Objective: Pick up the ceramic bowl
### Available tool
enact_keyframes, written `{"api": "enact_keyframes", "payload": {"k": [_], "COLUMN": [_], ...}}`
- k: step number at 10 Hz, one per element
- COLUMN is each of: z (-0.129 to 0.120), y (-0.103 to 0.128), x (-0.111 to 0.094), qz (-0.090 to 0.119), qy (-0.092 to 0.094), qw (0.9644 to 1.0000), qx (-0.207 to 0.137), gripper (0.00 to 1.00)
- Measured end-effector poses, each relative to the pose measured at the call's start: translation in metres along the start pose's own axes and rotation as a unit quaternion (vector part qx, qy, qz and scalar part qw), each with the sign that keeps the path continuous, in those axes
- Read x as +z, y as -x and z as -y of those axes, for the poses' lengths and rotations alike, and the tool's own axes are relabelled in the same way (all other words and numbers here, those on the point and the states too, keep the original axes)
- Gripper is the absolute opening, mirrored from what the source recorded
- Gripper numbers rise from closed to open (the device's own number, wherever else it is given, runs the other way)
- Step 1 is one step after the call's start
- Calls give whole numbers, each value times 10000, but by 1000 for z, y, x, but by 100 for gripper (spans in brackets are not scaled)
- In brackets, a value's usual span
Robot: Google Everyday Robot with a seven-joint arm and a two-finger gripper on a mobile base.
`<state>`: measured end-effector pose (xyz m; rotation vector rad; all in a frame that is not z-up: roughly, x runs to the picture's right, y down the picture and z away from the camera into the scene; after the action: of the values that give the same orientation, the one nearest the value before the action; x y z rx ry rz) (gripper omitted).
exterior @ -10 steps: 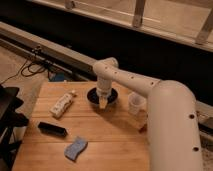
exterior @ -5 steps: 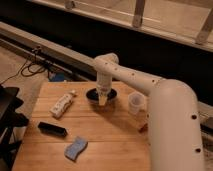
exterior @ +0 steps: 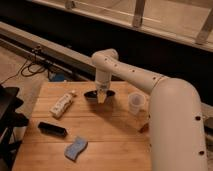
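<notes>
The ceramic bowl (exterior: 93,95) is dark and glossy and is above the back middle of the wooden table (exterior: 110,142). My gripper (exterior: 102,96) points straight down from the white arm (exterior: 130,75) and grips the bowl by its near rim, hiding part of the bowl's inside. The bowl is off the table.
A translucent plastic cup (exterior: 136,103) stands right of the bowl. A white bottle (exterior: 62,104) lies to its left. A black oblong object (exterior: 52,129) and a blue sponge (exterior: 76,148) lie nearer the front. A black chair (exterior: 7,117) stands at the left edge.
My gripper has risen slightly, and the bowl has risen with it. The other objects have not moved.
</notes>
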<state>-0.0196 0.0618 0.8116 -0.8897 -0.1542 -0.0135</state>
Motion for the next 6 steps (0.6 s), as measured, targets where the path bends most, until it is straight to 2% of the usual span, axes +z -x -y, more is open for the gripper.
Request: {"api": "enact_keyframes", "payload": {"k": [6], "z": [-5], "y": [7], "x": [-16], "qz": [-30], "qy": [-43], "qw": [10000], "qx": [-69], "gripper": [2]}}
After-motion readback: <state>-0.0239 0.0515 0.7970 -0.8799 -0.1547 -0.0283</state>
